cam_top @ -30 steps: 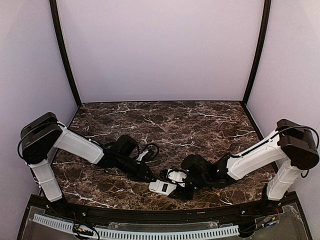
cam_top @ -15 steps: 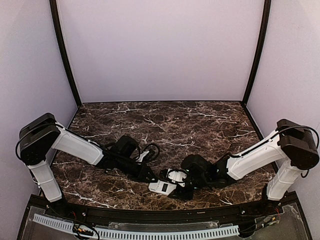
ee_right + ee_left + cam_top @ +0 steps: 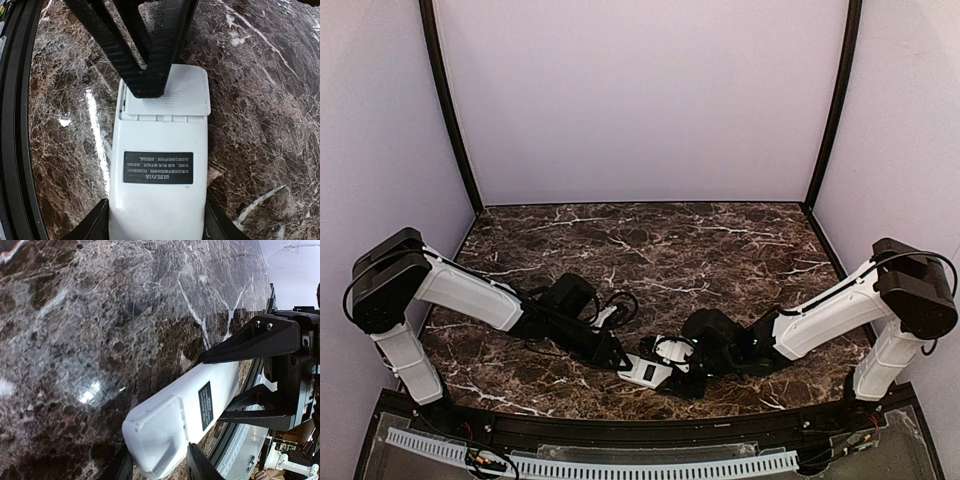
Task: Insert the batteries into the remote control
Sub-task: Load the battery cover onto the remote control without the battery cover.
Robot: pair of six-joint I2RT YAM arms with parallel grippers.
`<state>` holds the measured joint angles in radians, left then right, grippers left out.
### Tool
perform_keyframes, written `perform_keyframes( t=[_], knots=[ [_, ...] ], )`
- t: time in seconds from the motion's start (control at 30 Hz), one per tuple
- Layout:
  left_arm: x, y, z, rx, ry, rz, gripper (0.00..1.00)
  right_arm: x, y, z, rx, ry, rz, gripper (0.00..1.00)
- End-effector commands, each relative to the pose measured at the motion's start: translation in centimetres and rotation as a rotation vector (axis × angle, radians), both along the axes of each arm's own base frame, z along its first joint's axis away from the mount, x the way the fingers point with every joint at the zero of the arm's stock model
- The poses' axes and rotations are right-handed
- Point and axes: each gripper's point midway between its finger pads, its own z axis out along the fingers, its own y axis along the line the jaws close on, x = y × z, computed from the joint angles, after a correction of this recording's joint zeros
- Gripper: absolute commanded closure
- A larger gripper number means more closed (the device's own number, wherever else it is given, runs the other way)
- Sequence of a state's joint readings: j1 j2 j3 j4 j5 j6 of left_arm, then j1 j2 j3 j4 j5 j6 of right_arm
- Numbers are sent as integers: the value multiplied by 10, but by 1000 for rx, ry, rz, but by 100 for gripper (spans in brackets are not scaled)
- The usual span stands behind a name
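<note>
Left pincer (image 3: 159, 467) tips rest over the battery cover (image 3: 175, 97); parted, not clenched. Remote control (image 3: 157, 135) lies back-up near the counter (image 3: 700, 250) front edge, its other end clamped by the right pincer (image 3: 156, 224). Step, by my reading: opening the cover, still on. Next: slide it off endwise. No batteries seen. Counter dark veined marble; lilac walls (image 3: 640, 100).

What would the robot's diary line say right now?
remote control: back up on table | right gripper: gripping label end | left gripper: at cover end | batteries: unseen
</note>
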<state>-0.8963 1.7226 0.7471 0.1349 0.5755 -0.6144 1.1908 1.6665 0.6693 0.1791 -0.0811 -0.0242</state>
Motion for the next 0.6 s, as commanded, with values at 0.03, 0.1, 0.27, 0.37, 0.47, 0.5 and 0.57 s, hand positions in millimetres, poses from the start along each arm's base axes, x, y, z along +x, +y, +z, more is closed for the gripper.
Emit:
perform_keyframes(
  t=[0.03, 0.1, 0.27, 0.37, 0.47, 0.5, 0.57],
  knots=[
    [-11, 15, -10, 65, 20, -7, 64, 7, -13, -13, -51, -22, -36, 92],
    [-11, 14, -10, 66, 19, -8, 64, 9, -14, -13, -52, -42, -37, 92],
    [-9, 12, -11, 65, 19, -14, 66, 8, -14, -15, -59, -57, -21, 94],
    [-10, 12, -14, 69, 24, -18, 67, 6, -14, -15, -56, -57, -16, 95],
    [-11, 13, -15, 71, 26, -24, 70, 6, -15, -14, -51, -56, -14, 95],
    [-11, 13, -15, 69, 24, -28, 71, 5, -15, -14, -50, -54, -12, 95],
    [-12, 13, -16, 67, 21, -37, 72, 5, -16, -14, -50, -54, -13, 95]
  ],
)
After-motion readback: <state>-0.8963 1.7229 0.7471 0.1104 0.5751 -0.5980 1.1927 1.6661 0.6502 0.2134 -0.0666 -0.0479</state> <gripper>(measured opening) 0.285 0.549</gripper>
